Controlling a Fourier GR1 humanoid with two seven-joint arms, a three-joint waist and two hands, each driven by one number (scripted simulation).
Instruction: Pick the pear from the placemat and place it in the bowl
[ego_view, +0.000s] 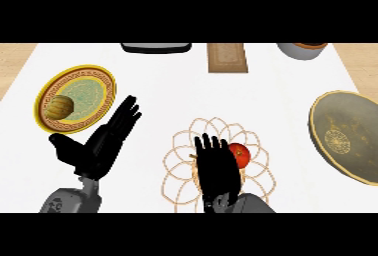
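Pear (239, 154), red-skinned, is lying on the lacy round placemat (181, 145) near the middle of the counter (258, 90), just right of the right hand (215, 167). That hand is hovering over the placemat with straight fingers, holding nothing and partly covering the fruit's left side. The left hand (100, 145) is resting open at the near left, fingers up. At the right edge the large olive bowl (347, 137) is sitting well apart from the pear. At the far left a gold-rimmed plate (92, 92) is carrying a brownish round item (60, 106).
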